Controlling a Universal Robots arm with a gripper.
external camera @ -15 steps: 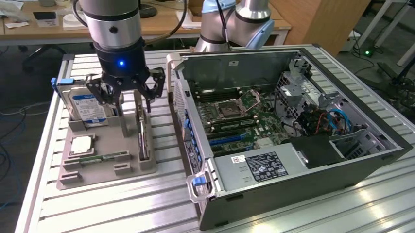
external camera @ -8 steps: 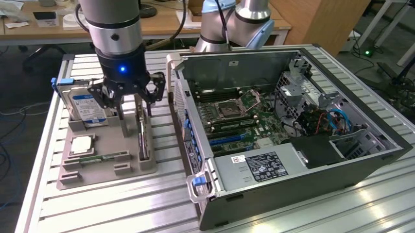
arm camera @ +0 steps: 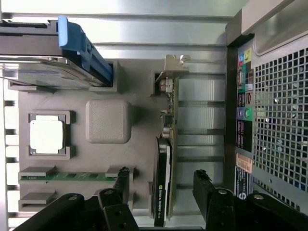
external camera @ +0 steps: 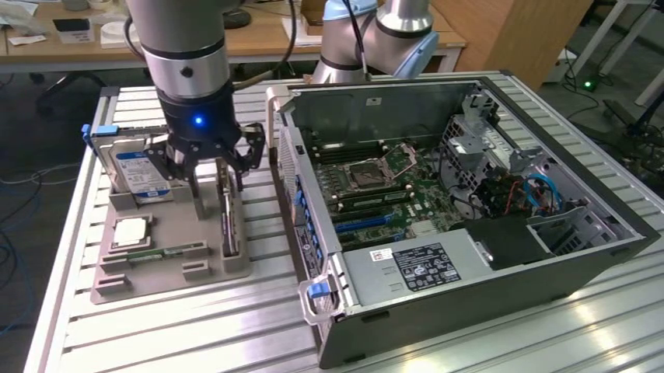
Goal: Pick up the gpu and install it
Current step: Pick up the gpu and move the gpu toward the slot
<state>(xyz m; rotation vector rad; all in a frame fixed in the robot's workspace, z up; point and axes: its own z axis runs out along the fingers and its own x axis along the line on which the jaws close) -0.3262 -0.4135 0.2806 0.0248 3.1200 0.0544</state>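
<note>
The gpu is standing on its long edge in a slot of the grey holder tray, just beside the open computer case. Its black cooler is facing away from the case. The hand is hanging right over it with fingers spread, one on each side of the card, a gap showing at both. A hard drive, a processor chip and a memory stick are sitting in the same tray on the bench.

Wooden desk behind the slatted metal table — dark floor, loose cables.
</note>
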